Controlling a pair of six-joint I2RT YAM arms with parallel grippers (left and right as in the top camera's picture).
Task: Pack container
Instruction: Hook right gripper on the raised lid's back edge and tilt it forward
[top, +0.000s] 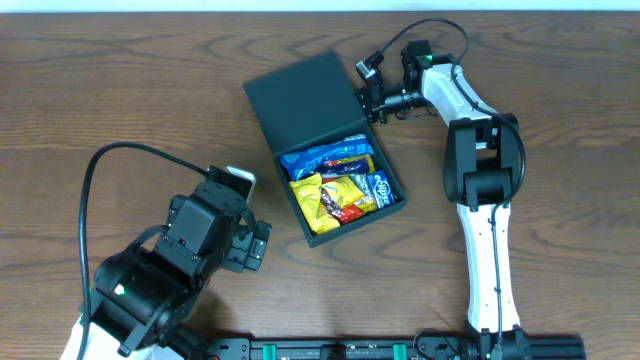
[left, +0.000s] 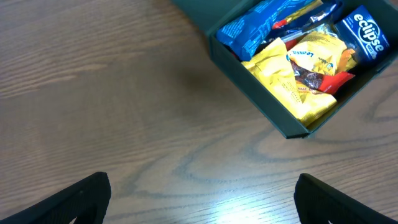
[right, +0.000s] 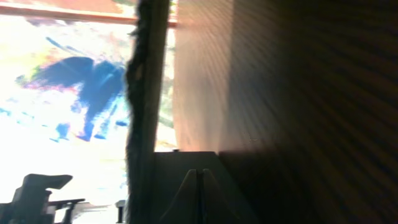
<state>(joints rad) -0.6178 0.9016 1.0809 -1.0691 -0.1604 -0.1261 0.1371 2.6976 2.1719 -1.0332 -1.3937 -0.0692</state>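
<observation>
- Over the table, in the overhead view, the container sat near the middle, turned at a slant. It was a dark teal-green, nearly black, square matte box, and it stood open.
- Its flat lid lay back towards the far left, plain and bare.
- The box itself was full of snack packets: blue packets along the far side, yellow packets nearer, and a blue one printed in white at the right corner.
- The right gripper was at the lid's right edge. Whether it touched the lid could not be told from above.
- The left gripper lay low and left of the box, near it but apart.
- In the left wrist view, the left gripper was spread wide with nothing between its fingertips, only bare wood below.
- The container filled the upper right corner. Its dark wall faced the camera, with a crinkled yellow packet and the blue "eclipse" packet inside.
- In the right wrist view, the right gripper had its fingers pressed together, holding nothing.
- A dark upright strip crossed the picture, with wood grain to its right and a washed-out blue blur to its left. What the strip was could not be told.
</observation>
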